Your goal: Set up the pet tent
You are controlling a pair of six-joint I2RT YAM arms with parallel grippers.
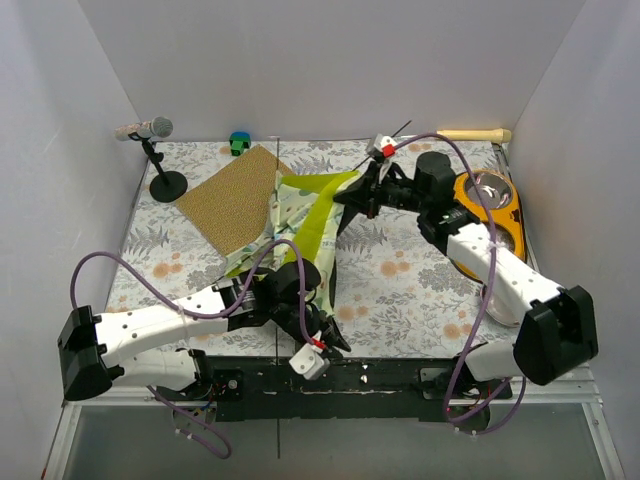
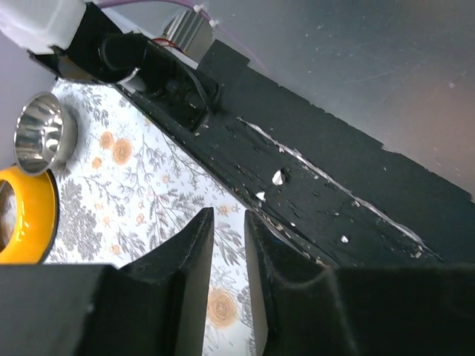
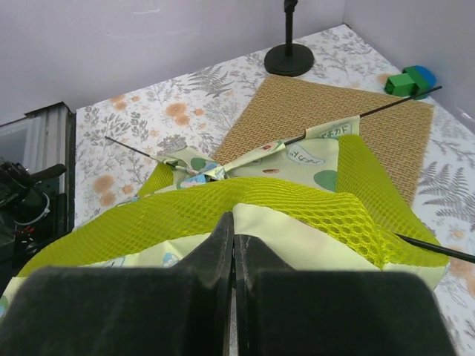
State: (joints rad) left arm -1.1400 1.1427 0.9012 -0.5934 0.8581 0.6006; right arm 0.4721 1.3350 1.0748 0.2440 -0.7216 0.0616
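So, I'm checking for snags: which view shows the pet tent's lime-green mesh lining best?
The right wrist view: the lime-green mesh lining of the pale cream-green fabric pet tent spans the frame close up, weave visible. The top view shows only small folded green strips; the left wrist view shows none.

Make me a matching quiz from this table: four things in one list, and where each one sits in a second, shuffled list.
Things:
1. pet tent
2. brown mat
3. microphone stand
4. orange bowl holder

Places:
A. far left corner
B. far right side
C. pinched by the right gripper
D. between the microphone stand and the pet tent

Pairs: 1-C, 2-D, 3-A, 4-B
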